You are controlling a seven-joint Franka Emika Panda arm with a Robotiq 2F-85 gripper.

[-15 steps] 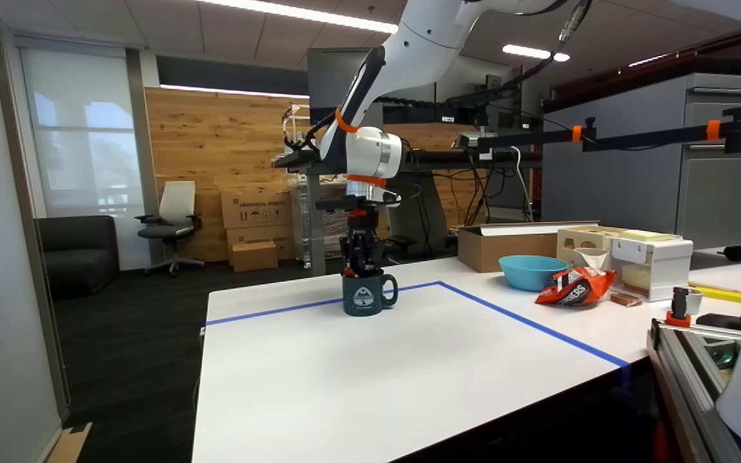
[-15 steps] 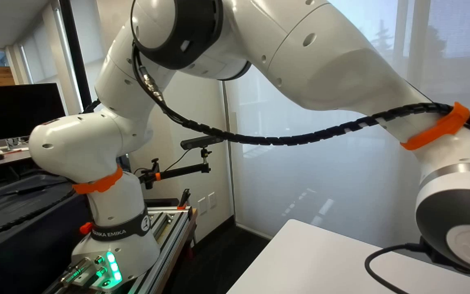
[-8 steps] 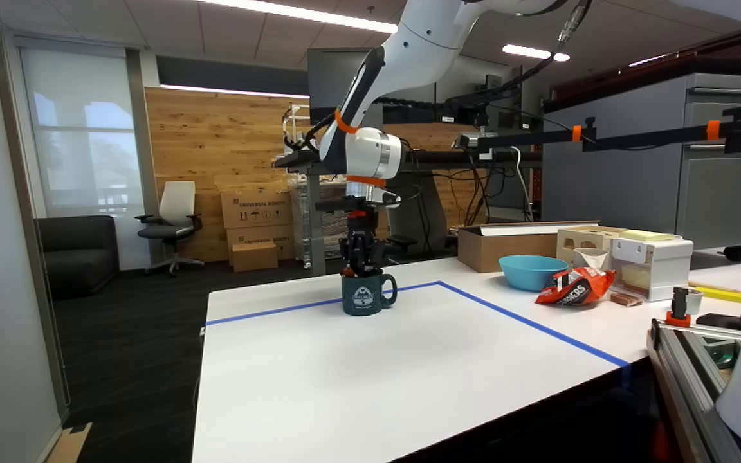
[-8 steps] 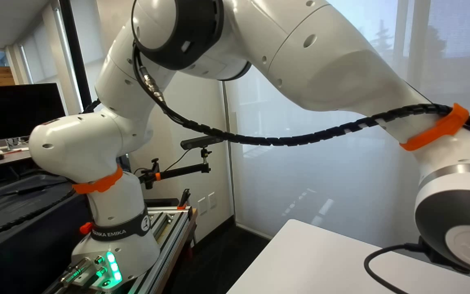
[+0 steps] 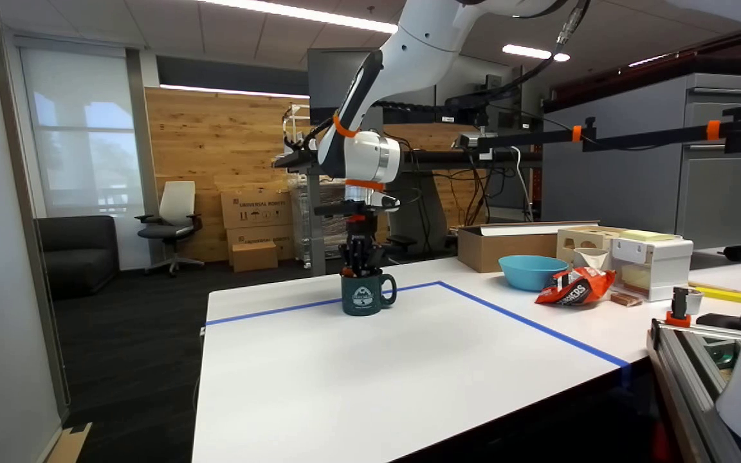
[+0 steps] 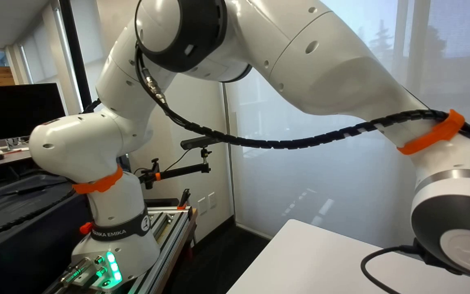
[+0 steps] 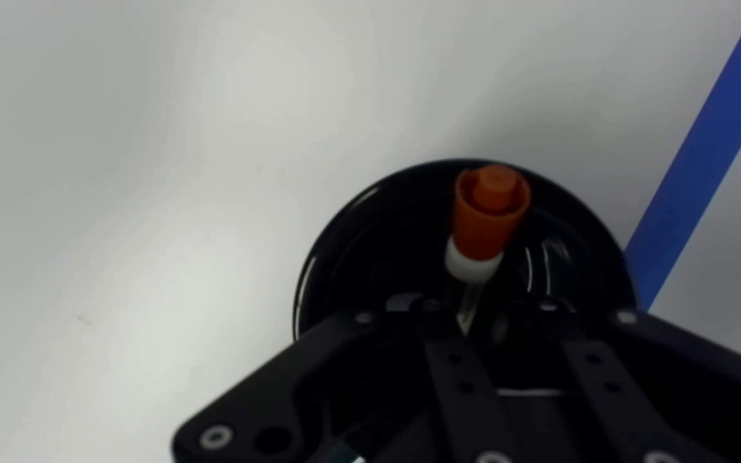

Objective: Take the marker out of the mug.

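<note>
The marker point(image 7: 475, 260) is seated in the mug point(image 7: 374, 235), orange end toward 12 o'clock (wrist view); the gripper point(image 7: 490, 308) is closed on it.

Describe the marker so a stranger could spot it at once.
On the white table, near the blue tape, stands a dark green handled mug. The marker is inside it; its orange end and white band set it apart from the dark mug and jaws.
</note>
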